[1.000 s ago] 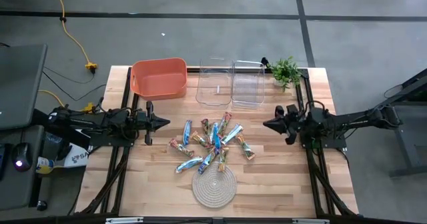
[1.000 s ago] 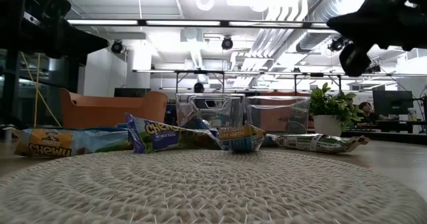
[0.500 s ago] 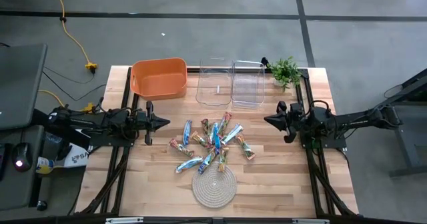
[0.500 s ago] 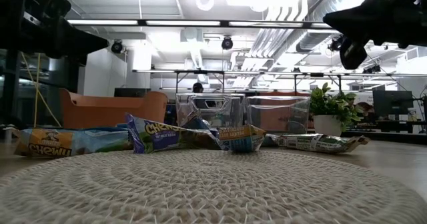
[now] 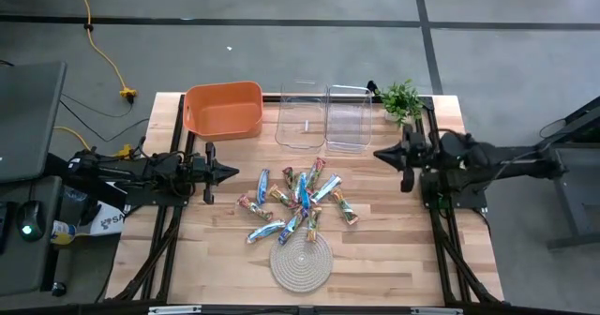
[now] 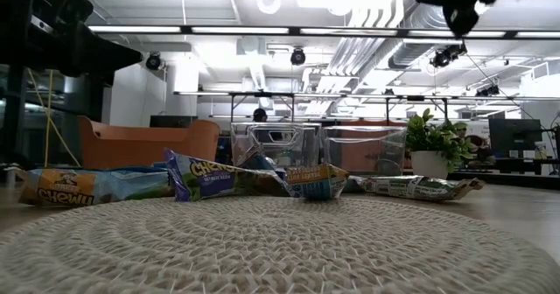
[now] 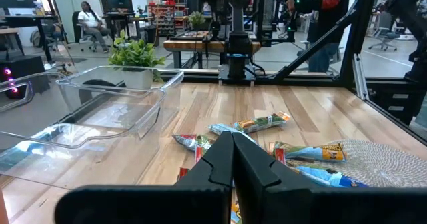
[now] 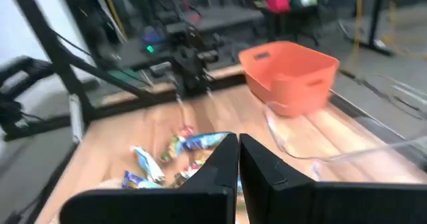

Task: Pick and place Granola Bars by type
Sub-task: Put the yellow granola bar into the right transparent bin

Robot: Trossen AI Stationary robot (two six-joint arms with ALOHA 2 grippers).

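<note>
Granola Bars (image 5: 298,202): loose heap at table centre, about a dozen, wrappers blue-silver, red-orange and greenish-tan; some overlapping, none yet in a bin.
Long axes: mixed; most run roughly 12-to-6 or 1-to-7 in the high view, the lowest blue bar (image 5: 265,232) nearer 2-to-8.
Left pincer (image 5: 234,172): pressed together, empty, at 9 o'clock of the heap, tip aimed toward 3 o'clock; nearest bar, a blue-silver one (image 5: 263,181), lies just beside the tip toward 3 o'clock.
Right pincer (image 5: 379,153): pressed together, empty, at 2 o'clock of the heap, tip aimed toward 9 o'clock, raised high above the table in the low view; nearest bars well apart toward 8 o'clock.
Nearer arm: left, judged from the high view.
Orange bin (image 5: 223,109): at 11 o'clock of the heap, near the table's far edge, on the left arm's side.
Clear bins (image 5: 323,118): two, side by side at 12 to 1 o'clock of the heap; the rightmost near the right pincer.
Potted plant (image 5: 401,99): far right corner, at 1 o'clock of the right pincer; obstacle for any swing toward the clear bins.
Rope mat (image 5: 301,260): at 6 o'clock of the heap, touching its lowest bars.
Open room: bare wood at 9 and 3 o'clock of the heap; approach from either flank unobstructed.
Next move, judged: spreading of one pincer required before descent; fingers best set across a bar's long axis.
</note>
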